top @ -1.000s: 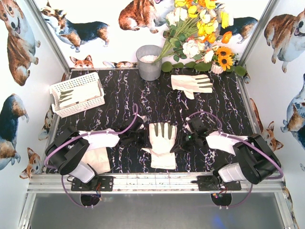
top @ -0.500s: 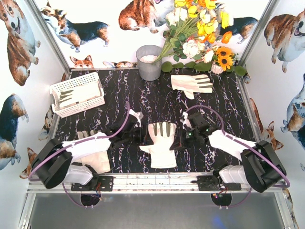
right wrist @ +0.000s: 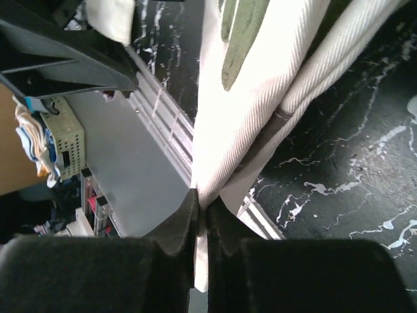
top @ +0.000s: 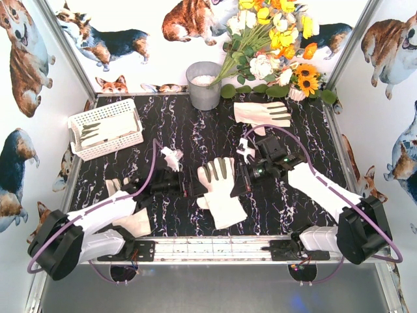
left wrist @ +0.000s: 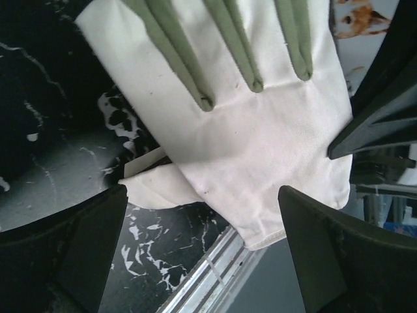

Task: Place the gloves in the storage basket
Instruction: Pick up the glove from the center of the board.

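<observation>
A cream-white glove [top: 219, 190] with grey finger patches hangs mid-table, and my right gripper [top: 237, 182] is shut on its right edge. The right wrist view shows the glove [right wrist: 251, 98] pinched as a fold between the shut jaws of the right gripper [right wrist: 202, 210]. My left gripper [top: 189, 186] stands open just left of this glove. In the left wrist view the glove [left wrist: 254, 124] lies ahead of the left gripper [left wrist: 203, 257], apart from both fingers. The storage basket [top: 114, 146] sits at the far left with a glove [top: 98, 132] inside. One more glove lies at the back right.
Another glove [top: 132, 220] lies partly under my left arm near the front edge. A grey metal bucket [top: 204, 85] stands at the back centre, beside a bunch of artificial flowers [top: 273, 45]. The metal front rail [top: 215, 248] runs along the table's near edge.
My left gripper has opened and let go of the middle glove. Both arms have risen higher above the table, and the right gripper has carried the glove away from the front edge, tilting it.
</observation>
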Tool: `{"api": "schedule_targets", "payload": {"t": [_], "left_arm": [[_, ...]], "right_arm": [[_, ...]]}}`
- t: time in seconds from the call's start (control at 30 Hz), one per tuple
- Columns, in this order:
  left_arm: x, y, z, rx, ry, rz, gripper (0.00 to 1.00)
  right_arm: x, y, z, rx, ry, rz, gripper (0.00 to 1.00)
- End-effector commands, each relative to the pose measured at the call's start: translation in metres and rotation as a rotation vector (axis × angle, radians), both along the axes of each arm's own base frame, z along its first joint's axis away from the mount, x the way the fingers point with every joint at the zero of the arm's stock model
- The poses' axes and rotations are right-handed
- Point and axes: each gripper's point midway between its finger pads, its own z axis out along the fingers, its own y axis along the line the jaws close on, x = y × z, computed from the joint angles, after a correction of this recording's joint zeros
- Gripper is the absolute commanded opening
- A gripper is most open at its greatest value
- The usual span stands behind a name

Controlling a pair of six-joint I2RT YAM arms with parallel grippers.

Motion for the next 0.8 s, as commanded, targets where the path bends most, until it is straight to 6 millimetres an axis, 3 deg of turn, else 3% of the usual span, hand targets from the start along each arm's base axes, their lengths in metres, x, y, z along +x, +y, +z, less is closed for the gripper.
{"api": "schedule_targets", "payload": {"t": [0.0,0.33,0.53,0.77], "left_arm": [[-0.003,-0.011,0.036,-0.139,-0.128,-0.073,0.95],[-0.015,-0.016,0.072,-0.276,-0.215,-0.125,1.00],[-0.027,-0.021,0.107,-0.419,-0.274,-0.186,1.00],[-0.048,-0.024,0.134,-0.512,-0.292,-0.293,1.00]], "right_arm": [[-0.008,0.009,0.051,0.132,-0.093,0.122,0.00],[-0.021,0.017,0.111,0.297,-0.185,0.213,0.00],[-0.030,0.020,0.134,0.391,-0.202,0.264,0.00],[-0.040,0.021,0.163,0.495,-0.253,0.309,0.00]]}}
